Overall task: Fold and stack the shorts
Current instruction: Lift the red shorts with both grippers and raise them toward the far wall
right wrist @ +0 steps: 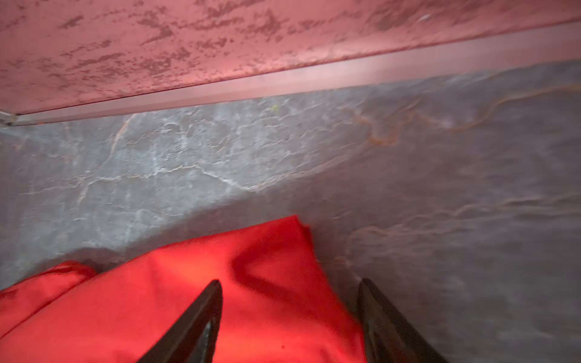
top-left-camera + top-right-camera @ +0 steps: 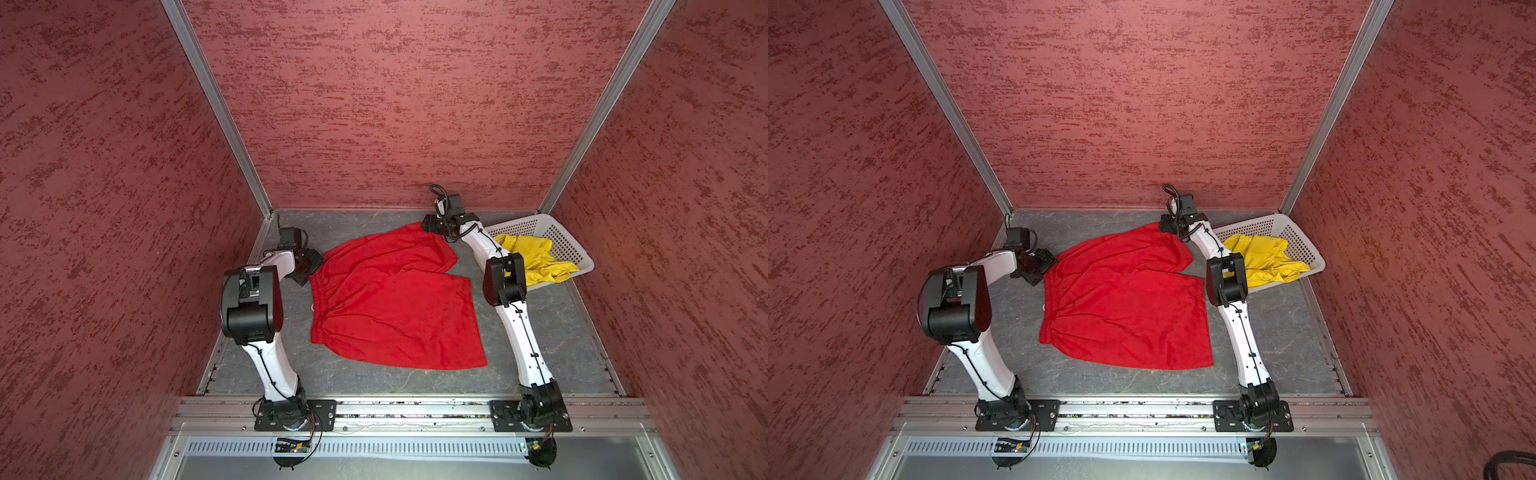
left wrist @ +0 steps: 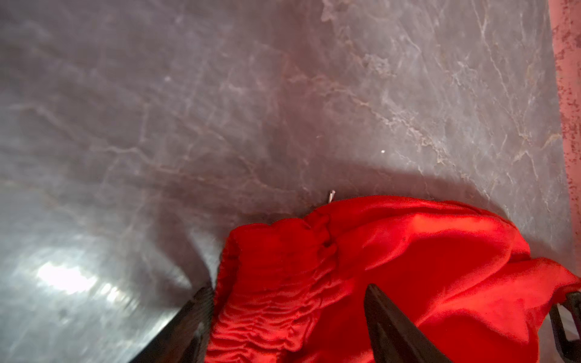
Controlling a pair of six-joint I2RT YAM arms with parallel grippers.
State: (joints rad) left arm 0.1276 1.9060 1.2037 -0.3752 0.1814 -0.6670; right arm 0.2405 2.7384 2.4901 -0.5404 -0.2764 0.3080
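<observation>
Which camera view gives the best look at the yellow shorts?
A top view: the yellow shorts lie crumpled in the white basket, with the right arm covering only one edge. Both top views show this. The wrist views show none of them, only the red shorts and the table.

Nothing to read from where I'm standing: no lettering shows on the red shorts (image 2: pixel 395 299), none on the yellow shorts (image 2: pixel 536 259) in the white basket (image 2: pixel 563 243), and the circuit boards (image 2: pixel 291 448) are too small to make out.
</observation>
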